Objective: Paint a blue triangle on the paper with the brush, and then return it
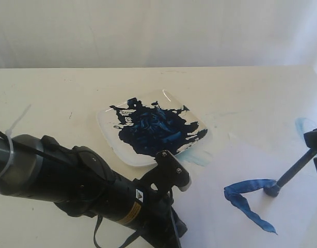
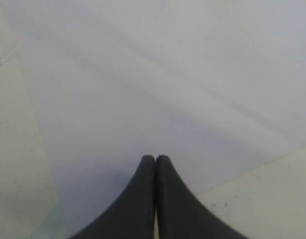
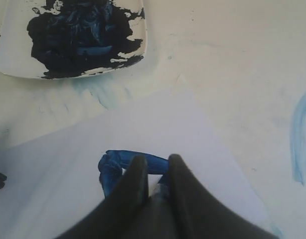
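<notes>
The brush slants down from the right edge, and its bristle tip touches the paper. My right gripper is shut on the brush, whose shaft shows between the fingers. Two thick strokes of the blue triangle meet at a bend on the paper; the same strokes lie just beyond the right fingertips. My left gripper is shut with nothing in it, close over the paper. The left arm fills the lower left.
A square white plate smeared with dark blue paint sits mid-table, just beyond the paper's far corner. A faint light-blue smear marks the bare table beside the paper. Pale blue smudges lie between plate and paper.
</notes>
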Controlling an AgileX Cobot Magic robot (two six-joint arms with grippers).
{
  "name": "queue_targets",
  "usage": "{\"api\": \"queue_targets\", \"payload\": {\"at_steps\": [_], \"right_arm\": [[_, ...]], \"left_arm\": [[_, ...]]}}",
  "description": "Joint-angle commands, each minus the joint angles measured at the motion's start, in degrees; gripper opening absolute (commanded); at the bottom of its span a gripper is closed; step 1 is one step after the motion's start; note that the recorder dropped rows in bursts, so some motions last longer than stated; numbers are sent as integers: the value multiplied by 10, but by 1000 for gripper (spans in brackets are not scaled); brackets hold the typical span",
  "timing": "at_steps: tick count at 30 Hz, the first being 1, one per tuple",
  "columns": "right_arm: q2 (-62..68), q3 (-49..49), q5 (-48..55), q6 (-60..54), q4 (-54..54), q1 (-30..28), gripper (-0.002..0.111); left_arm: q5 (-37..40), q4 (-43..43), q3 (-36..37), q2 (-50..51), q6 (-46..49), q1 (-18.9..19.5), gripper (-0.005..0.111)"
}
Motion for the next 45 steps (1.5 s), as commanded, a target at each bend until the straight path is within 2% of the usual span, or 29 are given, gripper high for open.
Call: {"api": "queue_targets", "payload": {"at_steps": [1, 29, 45], "right_arm": [[-1, 4, 38, 17, -8, -4, 0], [-80, 4, 149, 110, -62, -4, 0], [-118, -21, 131, 111, -56, -4, 0]], "left_arm": [[0, 5, 4, -1, 1, 0, 0], [-8, 5, 4, -1, 2, 0, 0], [-9, 5, 4, -1, 2, 0, 0]]}}
